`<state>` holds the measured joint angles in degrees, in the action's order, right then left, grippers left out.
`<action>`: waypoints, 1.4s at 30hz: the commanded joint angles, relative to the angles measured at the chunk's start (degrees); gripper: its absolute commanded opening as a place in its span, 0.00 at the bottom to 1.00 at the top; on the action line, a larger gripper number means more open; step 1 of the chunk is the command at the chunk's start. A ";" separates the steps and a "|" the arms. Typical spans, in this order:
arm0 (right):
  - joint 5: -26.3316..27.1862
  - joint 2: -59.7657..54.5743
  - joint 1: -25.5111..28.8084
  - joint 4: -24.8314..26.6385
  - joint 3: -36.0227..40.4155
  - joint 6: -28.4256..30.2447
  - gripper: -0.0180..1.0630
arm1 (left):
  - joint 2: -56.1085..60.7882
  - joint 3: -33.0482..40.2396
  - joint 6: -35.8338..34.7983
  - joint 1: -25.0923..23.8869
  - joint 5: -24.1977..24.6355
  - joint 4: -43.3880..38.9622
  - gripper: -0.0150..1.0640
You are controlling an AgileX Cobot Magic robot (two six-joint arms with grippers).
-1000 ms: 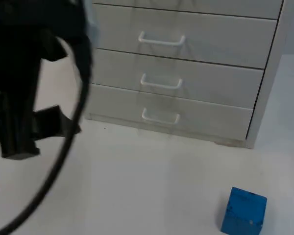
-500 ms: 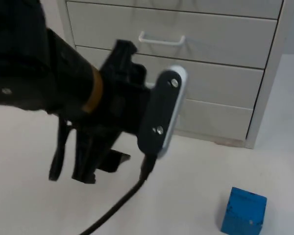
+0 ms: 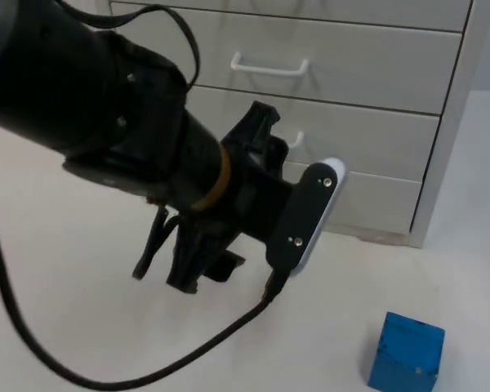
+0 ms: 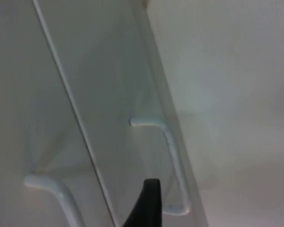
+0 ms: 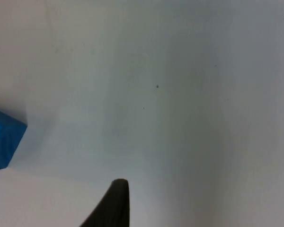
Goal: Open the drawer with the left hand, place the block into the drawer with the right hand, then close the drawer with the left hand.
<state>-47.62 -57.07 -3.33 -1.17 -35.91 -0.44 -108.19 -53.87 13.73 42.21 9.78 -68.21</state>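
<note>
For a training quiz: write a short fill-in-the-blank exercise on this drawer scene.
1. The block on the table is ____ in colour.
2. The drawers of the drawer unit are all ____.
3. Each drawer handle is ____ in colour.
4. The arm in front of the drawers, carrying the left gripper, is the ____ arm.

Missing words: blue; closed; white; left

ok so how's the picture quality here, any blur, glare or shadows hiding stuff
Top view: even soft light, no glare; the left arm blocks much of the drawer unit; the blue block is clear. Left wrist view: soft focus, drawer handles hazy, faint shadows beneath them. Right wrist view: flat light on the table, block edge readable.
</note>
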 commanded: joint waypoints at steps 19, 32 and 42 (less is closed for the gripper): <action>1.17 0.08 0.23 -1.85 -0.19 -0.13 0.99 | -10.16 -6.96 -2.99 -2.31 -2.57 -1.18 0.75; 1.46 0.08 0.23 -1.85 -0.19 -0.13 0.99 | -10.77 -7.59 -5.59 -5.05 -4.90 -0.83 0.75; 1.46 0.08 0.23 -1.85 -0.19 -0.13 0.99 | -12.73 -7.59 -7.19 -5.05 -5.63 0.23 0.49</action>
<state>-46.58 -57.07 -3.33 -2.75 -35.91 -0.44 -119.84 -61.76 7.45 37.09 4.27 -68.82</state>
